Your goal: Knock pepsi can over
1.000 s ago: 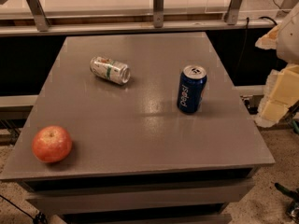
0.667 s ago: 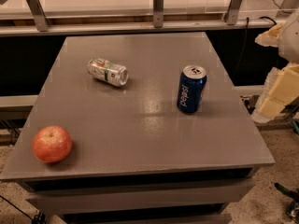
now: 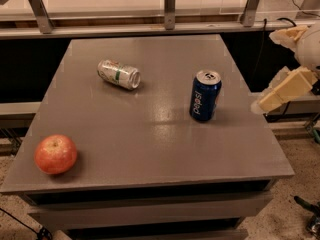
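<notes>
The pepsi can (image 3: 205, 95), dark blue with white lettering and a silver top, stands upright on the right part of the grey table (image 3: 150, 134). My gripper (image 3: 265, 71) is beyond the table's right edge, to the right of the can and apart from it. Its two cream fingers are spread, one high (image 3: 286, 35) and one lower (image 3: 282, 91) with its tip pointing toward the can. The gripper is open and empty.
A silver-white can (image 3: 119, 74) with green and red markings lies on its side at the back left. A red apple (image 3: 56, 154) sits near the front left corner. A railing with metal posts (image 3: 170, 6) runs behind the table.
My gripper has moved left, nearer the table's right edge and the pepsi can. The pepsi can and the apple have not moved.
</notes>
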`<action>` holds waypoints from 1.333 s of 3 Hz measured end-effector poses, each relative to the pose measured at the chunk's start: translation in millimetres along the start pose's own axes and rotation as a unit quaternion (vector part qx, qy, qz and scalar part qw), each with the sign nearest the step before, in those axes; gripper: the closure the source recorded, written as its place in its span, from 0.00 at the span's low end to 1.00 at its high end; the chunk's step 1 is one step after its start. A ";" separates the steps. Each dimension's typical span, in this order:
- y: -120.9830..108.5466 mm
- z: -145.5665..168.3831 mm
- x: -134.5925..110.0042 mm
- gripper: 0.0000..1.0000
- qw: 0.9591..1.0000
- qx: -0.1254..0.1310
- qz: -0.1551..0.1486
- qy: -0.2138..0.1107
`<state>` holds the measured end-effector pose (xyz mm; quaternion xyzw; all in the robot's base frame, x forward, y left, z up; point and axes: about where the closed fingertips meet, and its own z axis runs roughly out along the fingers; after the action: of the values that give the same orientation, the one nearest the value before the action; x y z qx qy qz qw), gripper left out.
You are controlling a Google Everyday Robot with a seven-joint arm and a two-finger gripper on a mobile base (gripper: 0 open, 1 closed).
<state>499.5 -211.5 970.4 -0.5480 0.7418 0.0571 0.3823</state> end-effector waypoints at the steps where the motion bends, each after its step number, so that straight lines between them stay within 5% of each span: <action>1: -11.9 22.0 -9.8 0.00 0.997 -0.007 0.013 -0.082; 3: 3.0 65.1 -23.3 0.00 0.981 -0.075 0.016 -0.175; 4: 12.1 82.8 -26.6 0.00 0.972 -0.088 0.011 -0.215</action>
<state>533.8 -144.6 925.1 -0.5461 0.6401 0.2433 0.4825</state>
